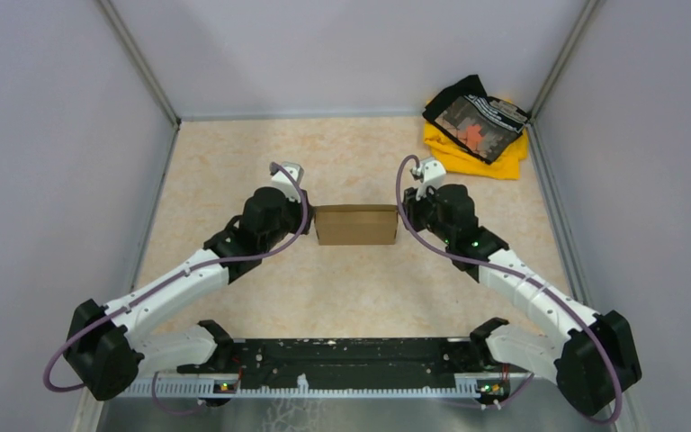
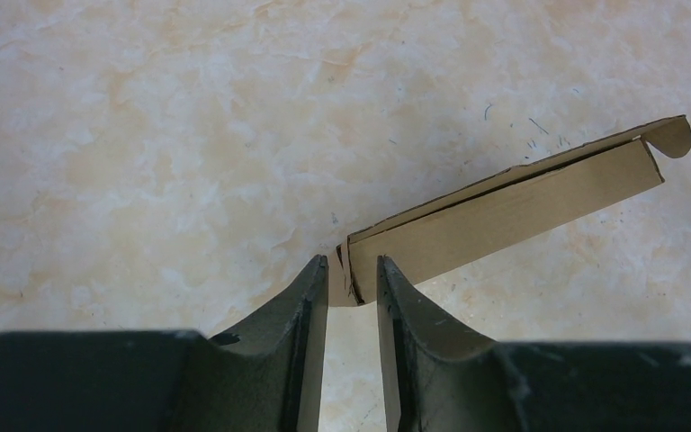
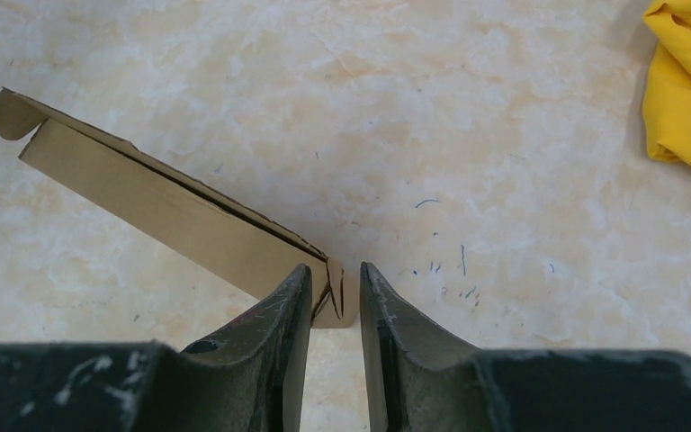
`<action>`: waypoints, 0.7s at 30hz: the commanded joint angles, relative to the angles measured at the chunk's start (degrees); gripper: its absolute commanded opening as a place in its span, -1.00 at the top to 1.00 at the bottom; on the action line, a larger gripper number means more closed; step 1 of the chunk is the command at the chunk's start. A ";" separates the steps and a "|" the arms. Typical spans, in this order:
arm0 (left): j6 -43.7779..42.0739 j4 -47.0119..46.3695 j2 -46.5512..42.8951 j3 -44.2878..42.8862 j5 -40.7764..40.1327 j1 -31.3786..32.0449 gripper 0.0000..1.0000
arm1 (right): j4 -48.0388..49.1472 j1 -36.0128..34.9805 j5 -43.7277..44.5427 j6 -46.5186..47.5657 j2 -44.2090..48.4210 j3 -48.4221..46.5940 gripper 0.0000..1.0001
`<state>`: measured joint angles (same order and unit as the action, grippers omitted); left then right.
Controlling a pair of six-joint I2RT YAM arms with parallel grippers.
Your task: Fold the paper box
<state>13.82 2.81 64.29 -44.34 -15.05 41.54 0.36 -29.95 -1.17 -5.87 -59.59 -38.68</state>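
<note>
The paper box is a plain brown cardboard box, folded into a low closed shape in the middle of the table. My left gripper is at its left end and my right gripper is at its right end. In the left wrist view the left gripper has its jaws part open at the box's end wall, and the box stretches away to the upper right. In the right wrist view the right gripper is part open at the other end wall, and the box runs to the upper left. A rounded tab sticks out at each far corner.
A yellow and black cloth pile lies in the far right corner; it also shows in the right wrist view. Grey walls enclose the table on three sides. A black rail with the arm bases runs along the near edge.
</note>
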 commanded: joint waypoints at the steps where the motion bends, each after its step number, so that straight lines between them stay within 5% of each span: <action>1: -0.73 -0.65 0.23 -1.17 -0.10 0.44 0.35 | 1.35 -0.36 -0.23 1.03 -0.97 -2.76 0.49; 21: -0.68 -0.80 0.55 -1.19 0.64 0.47 0.43 | 2.11 -0.37 -0.92 0.86 -1.58 -2.54 0.67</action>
<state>13.80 2.79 64.51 -44.34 -14.98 41.54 0.43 -29.95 -1.41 -5.54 -61.06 -38.68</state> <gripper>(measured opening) 0.290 0.172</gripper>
